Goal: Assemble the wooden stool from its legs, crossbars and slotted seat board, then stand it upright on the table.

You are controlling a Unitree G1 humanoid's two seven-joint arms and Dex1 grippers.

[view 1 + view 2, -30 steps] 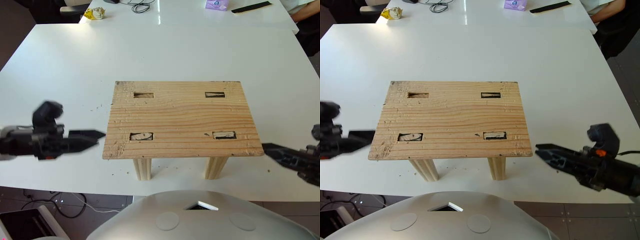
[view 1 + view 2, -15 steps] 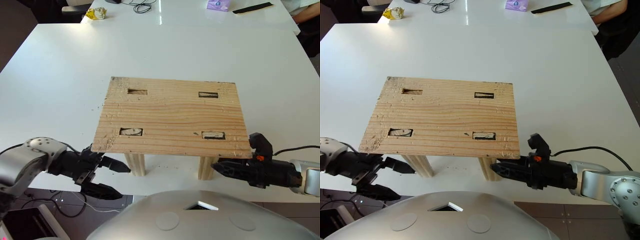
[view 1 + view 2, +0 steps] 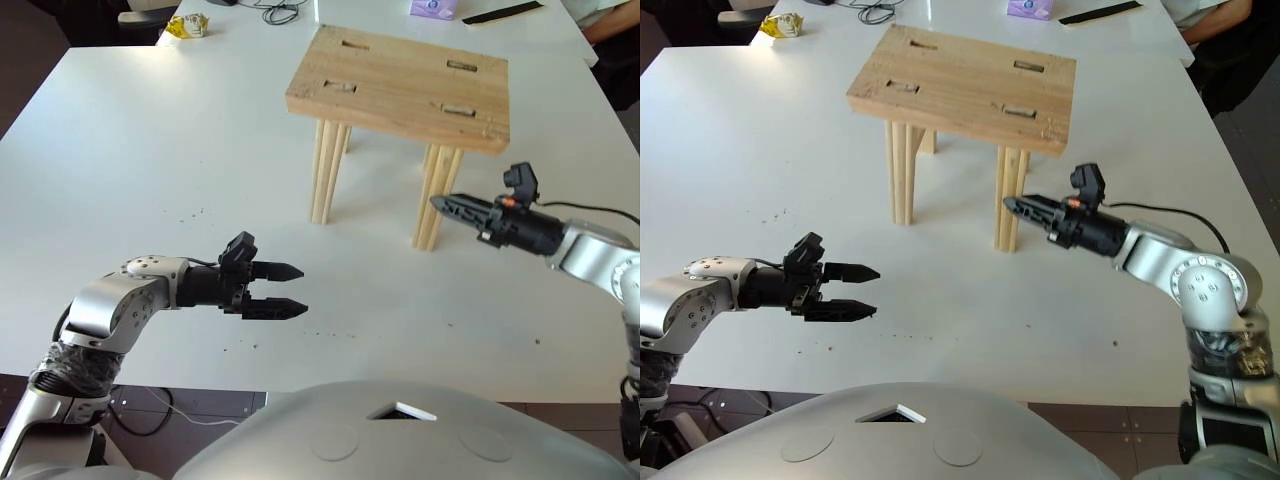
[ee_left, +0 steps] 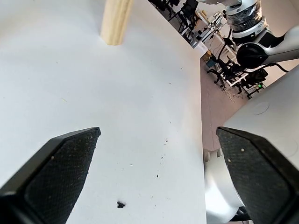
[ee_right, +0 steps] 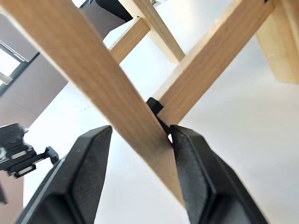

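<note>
The stool (image 3: 398, 82) stands upright on the white table (image 3: 150, 150), all its legs down and the slotted seat board (image 3: 960, 85) on top, so I judge the build done and only a check or a small nudge left. My right gripper (image 3: 446, 206) is at the near leg (image 5: 93, 70) on its own side, low down under the board. Its fingers (image 5: 88, 172) are spread with that leg running between them. They look to be at most brushing the wood, though from this angle I cannot be sure they are not pressing. My left gripper (image 3: 300, 291) hangs over bare table with its pads (image 4: 60, 163) wide apart and nothing between them. The stool lies well ahead of it and across toward my other arm. The wood should be stiff and fairly light, but smooth enough to slide in a narrow pinch, and the legs probably only sit pushed into their slots. A tug low on one leg could lever a joint loose. If I must shift it, I would hold a leg high, close under the board, or press on the board's two edges.
</note>
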